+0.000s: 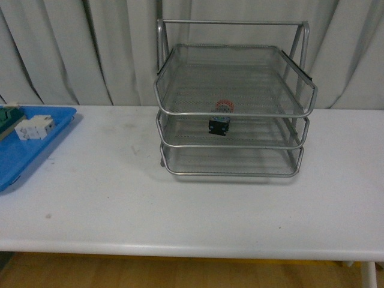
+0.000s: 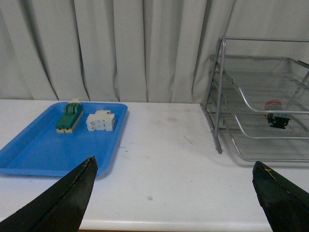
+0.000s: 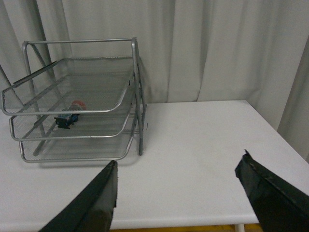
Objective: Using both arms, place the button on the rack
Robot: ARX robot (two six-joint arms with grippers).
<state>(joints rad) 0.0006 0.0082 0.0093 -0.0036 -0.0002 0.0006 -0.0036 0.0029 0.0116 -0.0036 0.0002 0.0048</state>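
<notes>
The silver three-tier wire-mesh rack (image 1: 234,144) stands at the back middle of the white table. The button (image 1: 221,119), red cap and dark blocky body, lies on the rack's middle tray. It also shows in the left wrist view (image 2: 276,116) and in the right wrist view (image 3: 69,116), with the rack (image 2: 227,125) (image 3: 137,111) around it. My left gripper (image 2: 174,166) is open and empty, above the table between the blue tray and the rack. My right gripper (image 3: 179,166) is open and empty, above the table to the right of the rack. Neither arm shows in the front view.
A flat blue plastic tray (image 1: 24,156) lies at the table's left, also in the left wrist view (image 2: 43,150). It holds a white block component (image 2: 100,121) and a green flat component (image 2: 69,118). Grey curtains hang behind the table. The table's right edge (image 3: 285,140) is near.
</notes>
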